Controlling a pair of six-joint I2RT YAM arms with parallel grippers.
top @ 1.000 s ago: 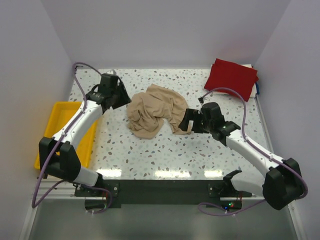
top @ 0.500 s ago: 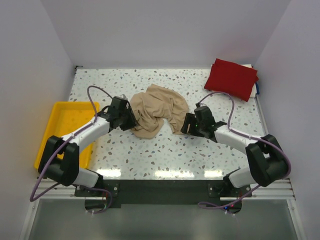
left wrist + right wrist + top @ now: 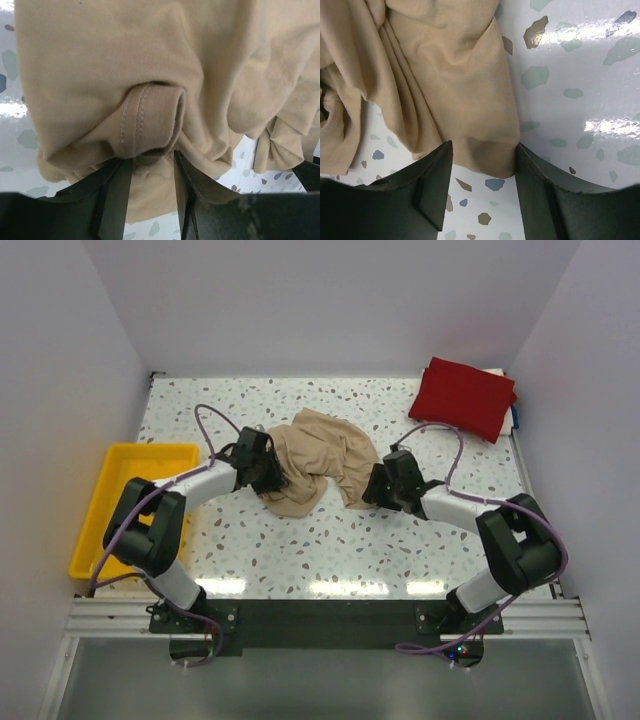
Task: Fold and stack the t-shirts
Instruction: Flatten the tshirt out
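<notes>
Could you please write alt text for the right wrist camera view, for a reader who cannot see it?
A crumpled tan t-shirt fills the upper left, its lower edge lying between the right arm's two dark fingers, which stand apart on either side. The rest is a glossy white speckled table.

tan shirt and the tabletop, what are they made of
Tan shirt: soft matte cloth, probably cotton knit, judging by fine weave, limp folds and a double-stitched hem. Tabletop: glossy white speckled surface with glare patches; terrazzo-look laminate or polished stone, cannot tell which.
</notes>
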